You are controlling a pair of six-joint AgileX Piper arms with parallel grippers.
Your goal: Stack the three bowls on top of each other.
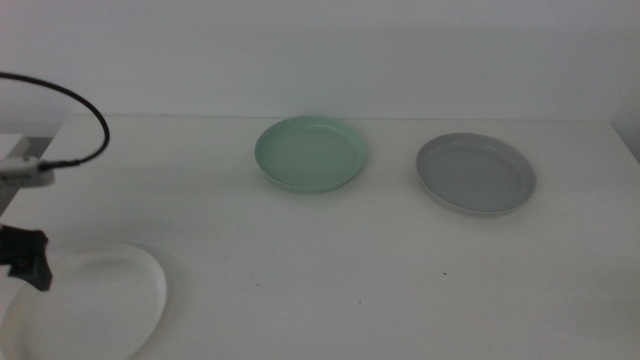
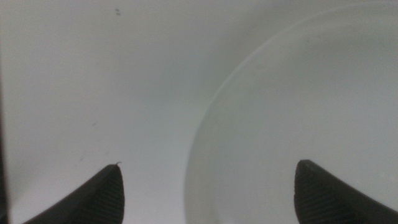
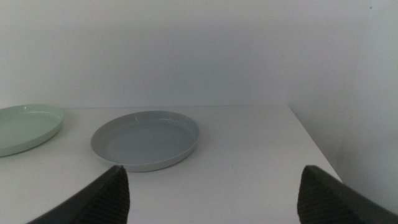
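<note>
The white bowl [image 1: 90, 300] lies at the table's near left corner. My left gripper [image 1: 30, 265] hangs low over its left rim. In the left wrist view the jaws are open [image 2: 208, 186], one over the bare table and the other over the inside of the white bowl [image 2: 311, 93]. The mint green bowl [image 1: 311, 153] sits at the far middle and the grey bowl [image 1: 475, 173] to its right, apart from each other. My right gripper [image 3: 211, 193] is outside the middle view; it is open and empty, facing the grey bowl [image 3: 146, 140] with the green bowl [image 3: 25, 127] to its left.
All bowls rest on a white table [image 1: 300, 260] against a white wall. A black cable [image 1: 90, 105] arcs above the left arm. The table's right edge [image 3: 317, 149] runs about a bowl's width from the grey bowl.
</note>
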